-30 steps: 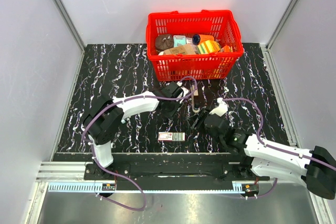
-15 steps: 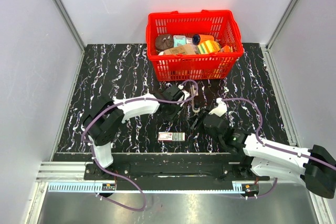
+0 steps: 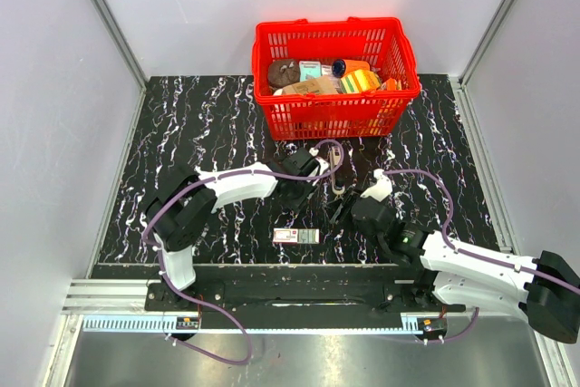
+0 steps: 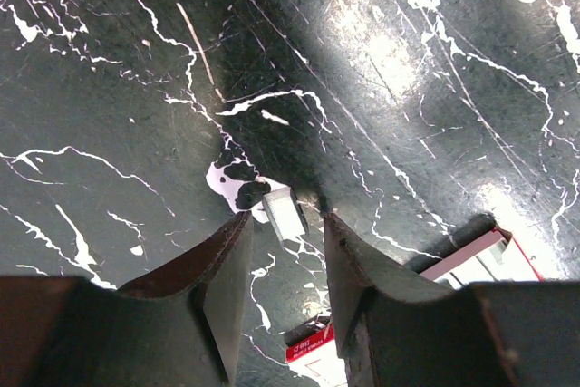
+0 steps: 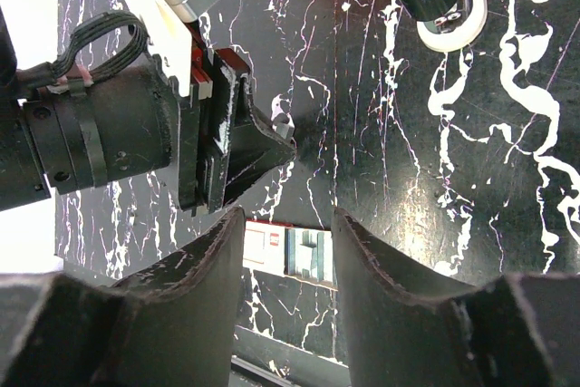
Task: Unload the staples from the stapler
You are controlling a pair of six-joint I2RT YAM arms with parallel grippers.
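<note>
The slim black, silver-railed stapler (image 3: 339, 178) lies mid-table at three o'clock of your left gripper (image 4: 283, 224), which has edged closer, jaws narrow around a small silvery piece (image 4: 284, 210), possibly staples; your right gripper (image 5: 288, 219) hangs open.

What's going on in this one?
Both arms are working close together at mid-table, in front of the red basket. The left gripper has a small silvery piece between its parted fingertips; whether it is staples is unclear. The right gripper hovers open beside it, near the red-and-white box.
</note>
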